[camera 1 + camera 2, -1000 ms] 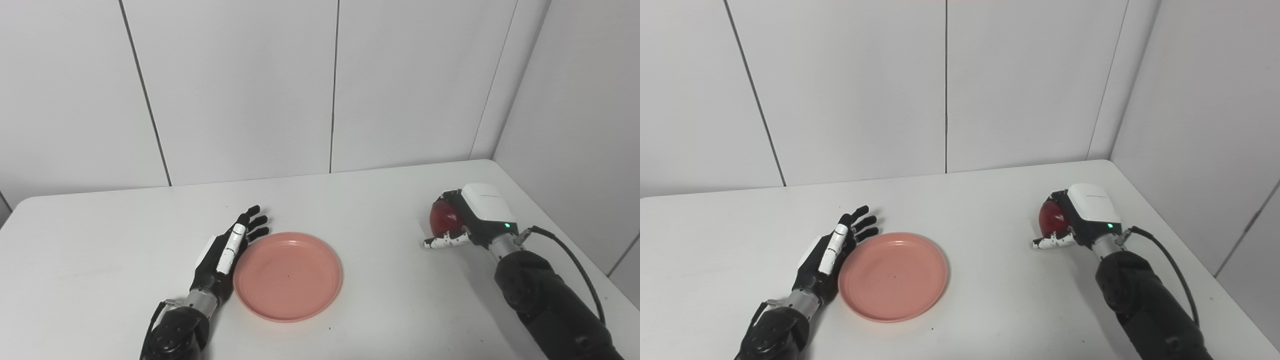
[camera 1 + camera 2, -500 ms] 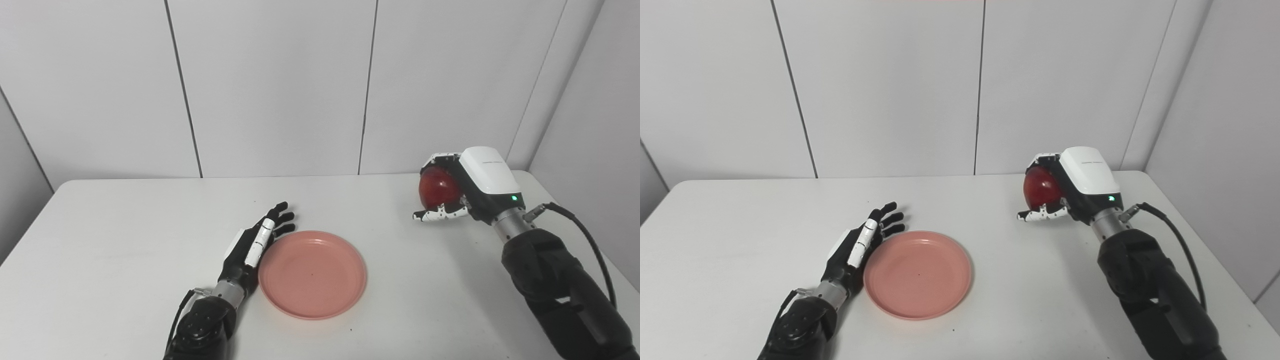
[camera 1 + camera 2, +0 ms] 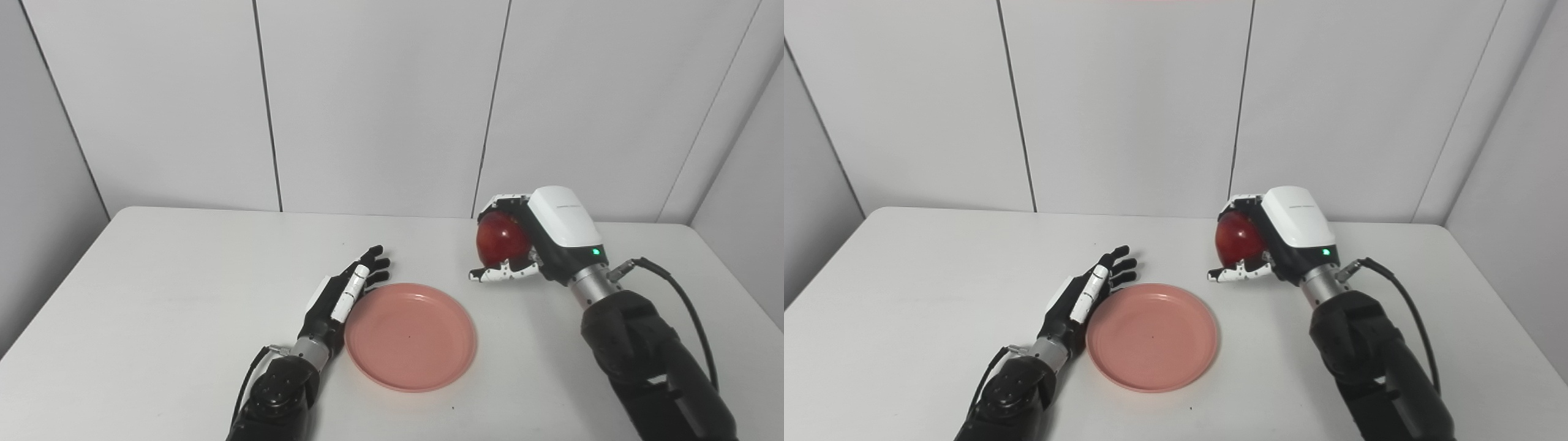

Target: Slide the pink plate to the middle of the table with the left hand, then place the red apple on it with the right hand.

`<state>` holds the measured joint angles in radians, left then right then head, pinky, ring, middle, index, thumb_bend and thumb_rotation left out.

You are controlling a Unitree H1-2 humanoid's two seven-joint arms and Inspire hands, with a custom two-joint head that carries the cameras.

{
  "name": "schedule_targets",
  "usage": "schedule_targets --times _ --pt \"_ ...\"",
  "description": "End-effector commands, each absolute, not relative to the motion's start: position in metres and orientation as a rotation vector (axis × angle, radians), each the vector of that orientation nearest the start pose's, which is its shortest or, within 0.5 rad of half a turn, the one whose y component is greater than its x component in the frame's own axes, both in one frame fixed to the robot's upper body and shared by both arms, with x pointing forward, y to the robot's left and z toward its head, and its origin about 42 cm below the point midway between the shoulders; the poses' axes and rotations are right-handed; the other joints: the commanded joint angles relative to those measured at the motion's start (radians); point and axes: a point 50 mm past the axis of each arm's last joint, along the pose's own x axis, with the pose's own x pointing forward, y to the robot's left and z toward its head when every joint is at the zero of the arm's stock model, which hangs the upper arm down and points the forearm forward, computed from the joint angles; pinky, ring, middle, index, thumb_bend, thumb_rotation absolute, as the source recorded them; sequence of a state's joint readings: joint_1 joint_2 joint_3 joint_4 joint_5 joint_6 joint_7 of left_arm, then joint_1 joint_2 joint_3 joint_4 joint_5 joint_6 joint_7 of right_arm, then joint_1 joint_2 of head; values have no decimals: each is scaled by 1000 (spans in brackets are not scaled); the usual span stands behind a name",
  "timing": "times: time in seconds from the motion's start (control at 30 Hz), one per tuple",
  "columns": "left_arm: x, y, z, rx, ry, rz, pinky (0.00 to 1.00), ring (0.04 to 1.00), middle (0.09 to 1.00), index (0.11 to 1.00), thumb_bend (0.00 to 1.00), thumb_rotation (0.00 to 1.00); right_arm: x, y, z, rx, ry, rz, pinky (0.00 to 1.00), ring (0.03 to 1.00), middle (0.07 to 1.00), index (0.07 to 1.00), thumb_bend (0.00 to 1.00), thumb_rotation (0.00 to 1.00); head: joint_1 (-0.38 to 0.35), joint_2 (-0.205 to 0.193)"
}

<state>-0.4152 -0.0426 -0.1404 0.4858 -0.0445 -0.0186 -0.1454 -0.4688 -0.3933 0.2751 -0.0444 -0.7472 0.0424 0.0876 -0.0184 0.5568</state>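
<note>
Nearest me, the pink plate [image 3: 410,335] lies flat on the white table [image 3: 153,294], about midway across it. My left hand [image 3: 343,294] rests on its edge against the plate's left rim — fingers straight and spread, holding nothing. Farther back and to the right, my right hand [image 3: 539,242] is wrapped around the red apple [image 3: 501,237] (thumb curled beneath it), held up off the table, beyond the plate's right rim.

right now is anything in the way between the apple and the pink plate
Nothing visible. The right robot hand holds the red apple above the table; only bare table lies between it and the empty pink plate. The left robot hand sits along the plate's left rim.
</note>
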Motion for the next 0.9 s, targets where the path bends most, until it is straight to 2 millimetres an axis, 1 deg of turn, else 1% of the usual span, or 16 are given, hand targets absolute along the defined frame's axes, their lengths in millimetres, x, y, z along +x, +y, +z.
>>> schedule_targets --times 0.0,0.07,0.13,0.2,0.37,0.5,0.6,0.87 --pt "385 93 79 0 175 -429 823 875 879 875 701 940 407 -208 282 -1193 -613 159 137 195 284 475 498 168 0 2" --pt "385 93 79 6 174 -422 836 882 886 880 698 945 408 -196 275 -1173 -609 190 135 194 283 475 497 169 1 2" --pt "385 94 78 8 173 -420 846 888 893 882 697 953 408 -187 269 -1155 -607 217 149 212 302 476 497 166 4 1" --pt "385 94 78 9 171 -420 825 889 895 882 689 958 408 -180 263 -1156 -611 234 162 227 317 477 497 167 5 2" --pt "385 94 77 20 170 -421 794 876 884 883 690 975 407 -164 245 -1161 -601 292 139 194 275 474 497 170 2 3" --pt "384 93 77 33 171 -417 783 860 873 875 687 981 405 -153 234 -1164 -598 329 148 202 283 475 496 172 1 4" --pt "384 92 77 30 171 -417 775 857 873 876 682 985 405 -149 230 -1165 -598 341 137 192 273 475 496 172 1 4" --pt "385 91 76 17 171 -420 793 861 870 877 679 982 400 -148 220 -1195 -570 383 162 225 311 479 494 169 5 4"
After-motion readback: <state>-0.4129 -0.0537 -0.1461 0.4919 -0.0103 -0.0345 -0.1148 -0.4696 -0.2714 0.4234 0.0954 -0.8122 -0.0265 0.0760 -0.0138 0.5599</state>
